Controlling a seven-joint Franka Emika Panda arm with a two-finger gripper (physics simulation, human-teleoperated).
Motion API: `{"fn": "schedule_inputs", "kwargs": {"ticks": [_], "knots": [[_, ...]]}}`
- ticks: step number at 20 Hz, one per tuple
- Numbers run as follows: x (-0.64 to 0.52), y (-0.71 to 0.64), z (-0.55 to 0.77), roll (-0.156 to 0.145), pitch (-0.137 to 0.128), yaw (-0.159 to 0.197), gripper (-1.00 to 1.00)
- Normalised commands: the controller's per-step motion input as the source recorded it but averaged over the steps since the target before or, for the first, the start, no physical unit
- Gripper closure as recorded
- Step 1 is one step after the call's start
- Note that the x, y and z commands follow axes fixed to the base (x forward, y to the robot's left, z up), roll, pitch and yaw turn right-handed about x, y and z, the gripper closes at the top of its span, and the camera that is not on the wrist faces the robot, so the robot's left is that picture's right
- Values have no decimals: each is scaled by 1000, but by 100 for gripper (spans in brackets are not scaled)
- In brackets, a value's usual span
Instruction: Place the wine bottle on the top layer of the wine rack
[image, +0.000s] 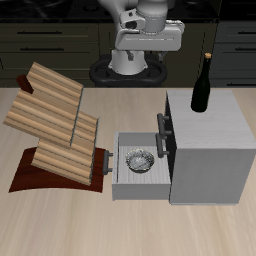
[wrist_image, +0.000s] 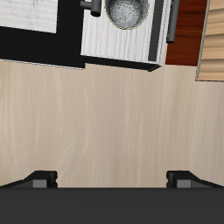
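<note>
The wine bottle (image: 202, 85) is dark and slim and stands upright on top of the grey cabinet (image: 215, 130). The wine rack stands across the table from it. Its top layer (image: 45, 100) is a slanted slab of light-brown slats and is bare. My gripper (image: 148, 48) hangs high at the table's back, away from both. In the wrist view the gripper (wrist_image: 112, 179) has its fingertips (wrist_image: 39, 178) far apart, with only bare table between them. The bottle is out of the wrist view; an edge of the rack (wrist_image: 213, 39) shows there.
The cabinet's drawer (image: 140, 172) is pulled open toward the rack and holds a metal bowl (image: 138, 159), which the wrist view (wrist_image: 128, 10) also shows. The rack's dark reddish-brown base (image: 30, 178) lies beneath its slats.
</note>
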Motion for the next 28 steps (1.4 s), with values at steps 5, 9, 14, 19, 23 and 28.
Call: {"fn": "schedule_inputs", "kwargs": {"ticks": [5,9,14,19,23,28], "knots": [[-81,339,92,-1,5,1,-100],[-50,273,276,-17,-27,1,-100],[-22,271,211,-3,-20,-23,-100],[15,134,169,24,-70,1,-100],[67,191,213,8,-153,-5,-100],[166,195,100,-30,-129,-10,-100]]}}
